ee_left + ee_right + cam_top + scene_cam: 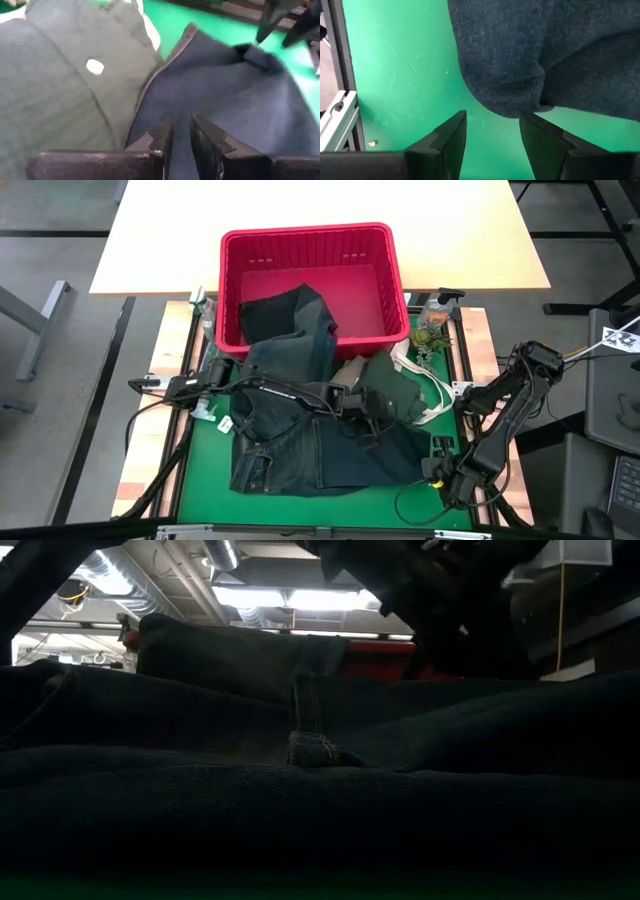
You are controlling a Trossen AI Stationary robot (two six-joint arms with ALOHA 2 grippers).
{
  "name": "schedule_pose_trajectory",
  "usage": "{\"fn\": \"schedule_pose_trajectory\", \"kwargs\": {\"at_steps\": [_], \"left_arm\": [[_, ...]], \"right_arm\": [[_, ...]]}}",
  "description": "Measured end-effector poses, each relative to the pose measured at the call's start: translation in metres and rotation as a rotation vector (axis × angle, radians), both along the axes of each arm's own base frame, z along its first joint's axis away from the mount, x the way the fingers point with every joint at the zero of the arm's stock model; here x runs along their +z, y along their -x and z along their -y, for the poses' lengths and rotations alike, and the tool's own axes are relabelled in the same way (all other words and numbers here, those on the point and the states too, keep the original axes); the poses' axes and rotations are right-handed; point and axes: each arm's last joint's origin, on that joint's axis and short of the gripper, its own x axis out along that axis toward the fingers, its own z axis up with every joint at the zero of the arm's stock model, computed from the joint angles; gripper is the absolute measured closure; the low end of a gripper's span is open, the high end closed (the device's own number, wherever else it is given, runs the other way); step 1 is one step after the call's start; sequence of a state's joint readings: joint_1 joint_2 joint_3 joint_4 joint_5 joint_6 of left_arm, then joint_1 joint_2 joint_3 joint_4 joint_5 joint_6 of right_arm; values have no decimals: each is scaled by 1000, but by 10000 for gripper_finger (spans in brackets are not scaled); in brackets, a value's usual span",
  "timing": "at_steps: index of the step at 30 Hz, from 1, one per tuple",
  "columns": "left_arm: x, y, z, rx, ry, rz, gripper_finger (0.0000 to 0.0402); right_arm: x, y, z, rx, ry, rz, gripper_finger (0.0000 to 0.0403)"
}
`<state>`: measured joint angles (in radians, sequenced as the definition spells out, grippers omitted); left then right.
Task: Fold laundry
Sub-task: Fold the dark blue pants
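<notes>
Denim jeans [300, 435], dark blue with heavy stitched seams, lie rumpled across the green mat [200, 455], one leg draped up into the red slatted basket [312, 280], while an olive-green buttoned shirt [395, 395] is bunched beside them. Left gripper [181, 137] hovers over the blue cloth by the shirt, fingers a narrow gap apart with nothing between. Right gripper [492, 130] sits wide apart at the jeans' edge near the mat's right corner

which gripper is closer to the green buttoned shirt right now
Left. The left gripper hovers over the jeans right beside the olive-green buttoned shirt. The right gripper sits open near the mat's front right corner, off by the jeans' edge.
</notes>
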<state>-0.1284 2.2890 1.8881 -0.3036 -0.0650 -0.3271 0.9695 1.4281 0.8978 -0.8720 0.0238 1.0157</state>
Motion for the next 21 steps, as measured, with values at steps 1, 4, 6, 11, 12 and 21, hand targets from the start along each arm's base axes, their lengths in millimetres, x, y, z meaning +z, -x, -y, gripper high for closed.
{"fn": "schedule_pose_trajectory", "kwargs": {"at_steps": [1,4,6,11,12,21], "left_arm": [[2,1,2,-5,0,3,343],[10,8,14,-35,2,-29,343],[12,12,28,-75,14,-44,343],[8,27,69,-192,35,-112,343],[7,30,77,-211,32,-128,343],[-5,58,131,-237,-103,-217,344]], "right_arm": [[0,0,0,1,-3,2,221],[0,-1,0,-2,11,29,221],[0,-2,1,-11,41,68,221],[-5,-5,1,-21,95,109,221],[-6,-5,0,-21,100,105,221],[-6,-5,3,-27,150,132,221]]}}
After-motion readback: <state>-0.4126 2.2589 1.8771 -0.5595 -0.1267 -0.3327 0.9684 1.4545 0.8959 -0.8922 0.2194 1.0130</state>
